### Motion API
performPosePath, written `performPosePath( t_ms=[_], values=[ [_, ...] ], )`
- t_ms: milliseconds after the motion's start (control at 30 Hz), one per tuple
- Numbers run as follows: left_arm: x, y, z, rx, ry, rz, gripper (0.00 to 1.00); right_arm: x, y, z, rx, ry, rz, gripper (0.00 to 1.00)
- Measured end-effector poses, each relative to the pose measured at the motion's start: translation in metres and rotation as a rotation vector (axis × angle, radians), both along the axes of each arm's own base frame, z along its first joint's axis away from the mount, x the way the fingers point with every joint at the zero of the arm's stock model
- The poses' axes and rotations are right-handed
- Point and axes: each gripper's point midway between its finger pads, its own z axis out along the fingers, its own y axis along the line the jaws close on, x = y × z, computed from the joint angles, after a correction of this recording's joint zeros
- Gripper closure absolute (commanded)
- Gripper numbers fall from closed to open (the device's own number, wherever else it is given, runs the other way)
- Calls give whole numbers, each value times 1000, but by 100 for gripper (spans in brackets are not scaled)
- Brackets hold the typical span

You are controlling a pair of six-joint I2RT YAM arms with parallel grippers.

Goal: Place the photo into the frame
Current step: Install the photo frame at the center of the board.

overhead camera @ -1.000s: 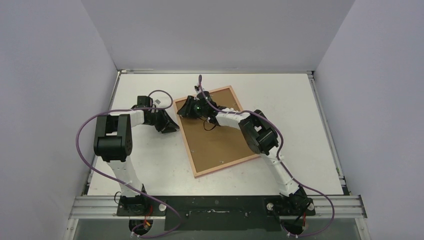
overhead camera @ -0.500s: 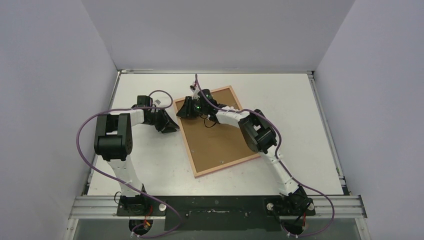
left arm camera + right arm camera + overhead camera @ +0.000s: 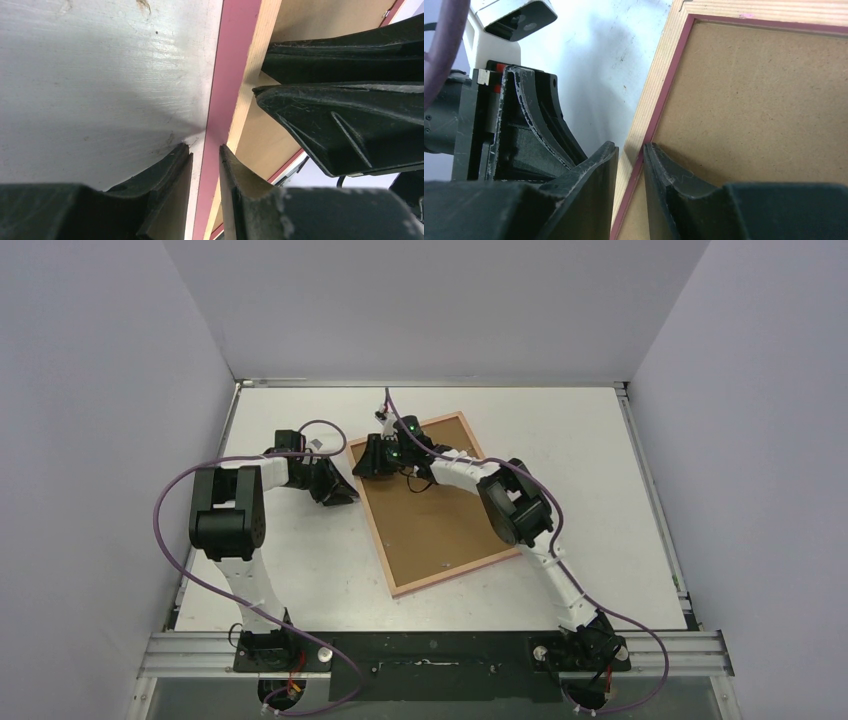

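1. At the centre of the white surface (image 3: 600, 460), the large pink-and-tan wooden picture frame (image 3: 660, 75) lies askew, back up, with the brown cardboard backing board (image 3: 440, 510) inside.
2. Its left rim is at the left gripper's fingertips, not pinched.
3. Nearer the far corner, the right gripper (image 3: 630, 145) straddles that rim; whether it grips, I cannot tell.

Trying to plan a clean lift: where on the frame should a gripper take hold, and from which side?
Grip the frame by its thin left rail, from above, with one finger outside it and one inside over the backing board. The frame lies flat, back up, so probably only that narrow rail gives anything to pinch.
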Motion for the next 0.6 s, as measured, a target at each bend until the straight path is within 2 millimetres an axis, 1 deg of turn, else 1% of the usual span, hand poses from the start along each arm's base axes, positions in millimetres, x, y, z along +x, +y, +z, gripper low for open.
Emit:
performPosePath(
  t_ms=[133, 200, 267, 333, 400, 500, 567, 600],
  values=[
    [0, 0, 0, 0, -1, 0, 73, 0, -2, 3, 22, 45, -49, 68],
    [0, 0, 1, 2, -2, -1, 71, 2, -7, 6, 28, 76, -84, 67],
    [0, 0, 2, 11, -4, -1, 69, 5, -11, 11, 35, 96, -115, 66],
    [-1, 2, 3, 28, -9, -1, 65, 7, -18, 21, 42, 104, -145, 64],
    [-2, 3, 8, 39, -16, 0, 62, 12, -28, 37, 53, 99, -179, 63],
    [-1, 4, 17, 52, -42, 4, 56, 21, -48, 71, 71, 66, -229, 62],
    [-1, 5, 22, 59, -57, 6, 51, 22, -65, 94, 73, 42, -256, 61],
    [-3, 5, 24, 64, -62, 5, 48, 21, -72, 102, 67, 31, -266, 60]
  ],
)
